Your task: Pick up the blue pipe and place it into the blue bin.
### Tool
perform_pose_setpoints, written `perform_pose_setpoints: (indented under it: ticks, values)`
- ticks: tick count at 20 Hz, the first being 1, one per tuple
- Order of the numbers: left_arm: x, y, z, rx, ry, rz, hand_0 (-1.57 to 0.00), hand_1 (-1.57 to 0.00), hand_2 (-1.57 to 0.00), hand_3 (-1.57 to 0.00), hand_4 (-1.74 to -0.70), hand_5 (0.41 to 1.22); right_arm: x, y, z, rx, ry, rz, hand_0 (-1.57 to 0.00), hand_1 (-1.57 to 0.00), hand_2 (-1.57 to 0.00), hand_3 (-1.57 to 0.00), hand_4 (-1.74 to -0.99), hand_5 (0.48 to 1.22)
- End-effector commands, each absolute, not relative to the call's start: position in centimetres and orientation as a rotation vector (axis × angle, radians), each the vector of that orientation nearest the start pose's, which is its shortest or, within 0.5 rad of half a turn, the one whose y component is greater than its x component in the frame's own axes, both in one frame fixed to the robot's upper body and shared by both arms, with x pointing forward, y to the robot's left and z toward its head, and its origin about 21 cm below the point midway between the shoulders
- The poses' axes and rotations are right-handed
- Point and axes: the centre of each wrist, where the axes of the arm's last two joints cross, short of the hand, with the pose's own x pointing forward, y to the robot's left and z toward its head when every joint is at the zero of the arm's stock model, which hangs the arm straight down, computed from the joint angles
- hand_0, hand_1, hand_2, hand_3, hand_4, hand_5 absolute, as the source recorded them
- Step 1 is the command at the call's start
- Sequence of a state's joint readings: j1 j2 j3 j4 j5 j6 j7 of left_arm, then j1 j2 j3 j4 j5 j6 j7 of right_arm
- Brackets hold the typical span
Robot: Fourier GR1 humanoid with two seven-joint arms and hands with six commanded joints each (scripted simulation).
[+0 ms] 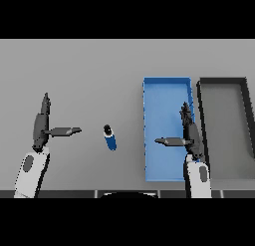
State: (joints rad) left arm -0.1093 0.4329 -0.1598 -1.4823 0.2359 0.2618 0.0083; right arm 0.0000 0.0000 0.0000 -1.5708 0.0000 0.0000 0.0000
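The blue pipe (109,137), a short cylinder with a dark top end, lies on the grey table between my two hands. The blue bin (149,120), a long rectangular tray, stands to the pipe's right. My right hand (190,133) hovers over the bin's right side, fingers straight and thumb pointing left, holding nothing. My left hand (41,125) is at the left of the table, fingers straight, thumb pointing right toward the pipe, a short way from it.
A dark grey bin (247,115) stands directly right of the blue bin, its walls nearly touching it. The grey table (89,75) stretches behind and to the left.
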Motion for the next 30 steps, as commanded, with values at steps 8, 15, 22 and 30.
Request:
perform_pose_setpoints:
  ticks: [8, 15, 22, 30]
  values:
    - [26.6, 32.1, 2.5, 0.14, -1.53, -0.304, 0.0, 0.0, 0.0, 0.0, -1.19, 0.606, 23.0, -24.7, -0.1, -0.085, -1.608, 0.213, 0.0, 0.0, 0.0, 0.0, -1.255, 0.597]
    - [25.7, 32.9, 2.7, 0.018, -1.534, -0.506, 0.0, 0.0, 0.0, 0.0, -1.16, 0.605, 22.0, -24.4, 0.7, -0.125, -1.595, 0.342, 0.0, 0.0, 0.0, 0.0, -1.226, 0.593]
    - [23.6, 29.7, 3.4, -0.2, -1.426, -0.729, 0.0, 0.0, 0.0, 0.0, -1.19, 0.532, 22.4, -24.4, 0.7, -0.089, -1.631, 0.348, 0.0, 0.0, 0.0, 0.0, -1.254, 0.626]
    - [23.4, 24.0, 1.3, -0.298, -1.394, -0.824, 0.0, 0.0, 0.0, 0.0, -1.21, 0.479, 22.5, -24.3, 1.1, -0.101, -1.611, 0.349, 0.0, 0.0, 0.0, 0.0, -1.294, 0.653]
